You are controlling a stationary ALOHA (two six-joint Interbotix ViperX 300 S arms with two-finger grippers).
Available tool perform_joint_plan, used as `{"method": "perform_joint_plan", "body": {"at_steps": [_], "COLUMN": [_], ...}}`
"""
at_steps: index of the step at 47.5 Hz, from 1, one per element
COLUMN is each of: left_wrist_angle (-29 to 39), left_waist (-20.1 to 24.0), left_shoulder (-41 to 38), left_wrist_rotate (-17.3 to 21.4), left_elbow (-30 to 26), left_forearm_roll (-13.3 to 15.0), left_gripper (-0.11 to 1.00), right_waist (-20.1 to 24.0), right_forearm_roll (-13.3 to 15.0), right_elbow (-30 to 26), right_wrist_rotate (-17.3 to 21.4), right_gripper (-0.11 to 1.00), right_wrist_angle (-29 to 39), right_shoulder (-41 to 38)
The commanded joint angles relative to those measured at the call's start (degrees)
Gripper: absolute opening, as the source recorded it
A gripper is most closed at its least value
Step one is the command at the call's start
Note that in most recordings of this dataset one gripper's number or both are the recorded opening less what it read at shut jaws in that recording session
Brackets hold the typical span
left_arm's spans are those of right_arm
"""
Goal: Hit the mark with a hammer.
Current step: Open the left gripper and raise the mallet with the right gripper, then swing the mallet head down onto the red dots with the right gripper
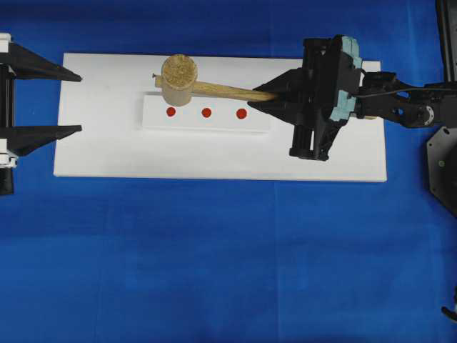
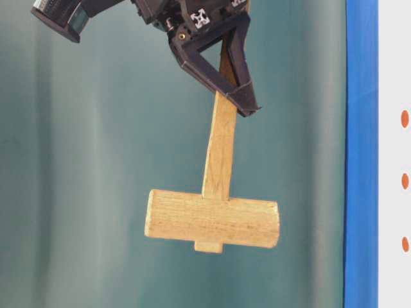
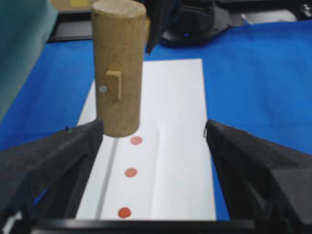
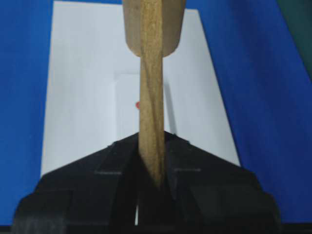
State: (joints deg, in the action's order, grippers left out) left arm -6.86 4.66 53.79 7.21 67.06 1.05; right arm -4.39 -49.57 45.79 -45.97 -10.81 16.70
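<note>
The hammer (image 1: 178, 78), a tan wooden mallet, hangs in the air above the white board (image 1: 100, 150). My right gripper (image 1: 268, 96) is shut on its slim handle (image 4: 152, 97), and the thick head (image 3: 118, 68) points toward the left arm. In the table-level view the hammer head (image 2: 212, 221) hangs level below the right gripper (image 2: 234, 83). Three red marks (image 1: 171, 111) (image 1: 206, 112) (image 1: 241, 113) sit in a row on a raised white strip (image 1: 207, 123). The head hovers near the row's left end. My left gripper (image 1: 78, 102) stands open at the board's left edge, holding nothing.
The board lies on a blue cloth (image 1: 214, 271). The right arm's body (image 1: 328, 96) reaches over the board's right half. A teal backdrop (image 2: 77, 192) stands behind the table. The left gripper's fingers (image 3: 73, 146) frame the three marks (image 3: 130, 172).
</note>
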Motion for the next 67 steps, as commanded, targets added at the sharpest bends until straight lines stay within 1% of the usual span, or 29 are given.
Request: {"method": "perform_joint_plan", "body": {"at_steps": [1,22,34,40,44,50,54,57,67], "left_wrist_angle": [-0.2,-0.1,-0.1,-0.1,-0.1,-0.1,-0.1,-0.1,0.0], "left_waist": [0.2,0.2,0.2,0.2,0.2,0.2,0.1,0.2,0.1], "left_shoulder": [-0.2,0.0,0.0,0.0,-0.1,0.0,0.0,-0.1,-0.1], "left_wrist_rotate": [-0.1,-0.1,-0.1,-0.1,-0.1,-0.1,-0.1,-0.1,-0.2], "left_elbow": [-0.4,-0.3,-0.2,-0.1,-0.1,-0.1,-0.1,-0.1,-0.1], "left_forearm_roll": [0.1,0.1,0.1,0.1,0.1,0.1,0.1,0.1,0.1], "left_gripper": [0.82,0.82,0.82,0.82,0.82,0.82,0.82,0.82,0.82], "right_waist": [0.1,0.0,-0.5,-0.5,-0.5,-1.2,-1.7,-1.9,-2.0], "right_forearm_roll": [-0.1,-0.1,-0.1,-0.1,-0.9,-2.9,-4.1,-4.6,-4.6], "right_elbow": [-1.8,-6.3,-6.3,-6.4,-6.5,-6.6,-6.4,-6.2,-6.2], "right_wrist_rotate": [0.1,0.1,0.1,0.2,0.5,1.8,2.5,2.7,2.5], "right_gripper": [0.02,0.02,0.02,0.02,0.02,0.02,0.02,0.02,0.02], "right_wrist_angle": [-0.8,-1.8,-1.8,-1.8,-1.8,-1.6,-1.4,-1.4,-1.4], "right_shoulder": [0.1,-4.7,-5.0,-7.1,-10.1,-16.3,-19.2,-20.0,-19.0]}}
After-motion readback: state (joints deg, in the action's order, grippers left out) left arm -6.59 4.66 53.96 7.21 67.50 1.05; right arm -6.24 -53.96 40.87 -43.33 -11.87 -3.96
